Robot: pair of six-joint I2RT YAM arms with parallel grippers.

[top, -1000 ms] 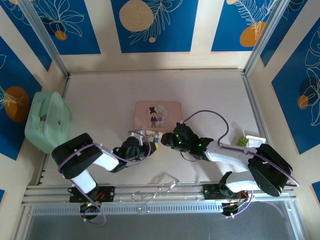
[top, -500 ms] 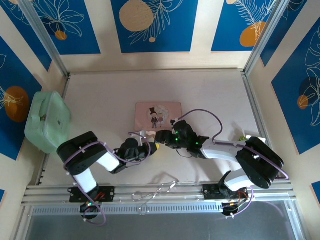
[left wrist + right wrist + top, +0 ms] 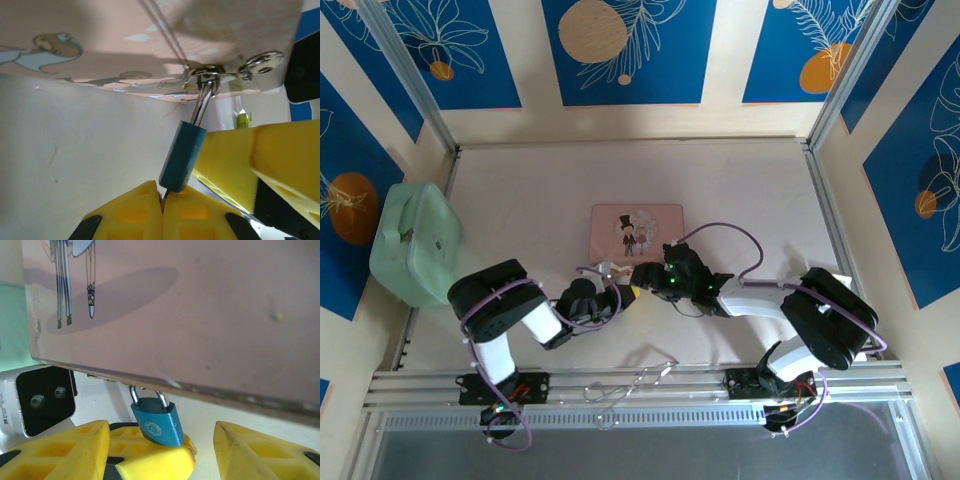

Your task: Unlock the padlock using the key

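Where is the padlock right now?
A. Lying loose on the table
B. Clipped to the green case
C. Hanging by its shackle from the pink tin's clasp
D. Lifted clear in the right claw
C: in the left wrist view the padlock hangs with its shackle looped through the silver clasp at the edge of the tin.

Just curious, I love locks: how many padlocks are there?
1. The padlock hangs from the pink tin's near edge, mid-table. More could be hidden.
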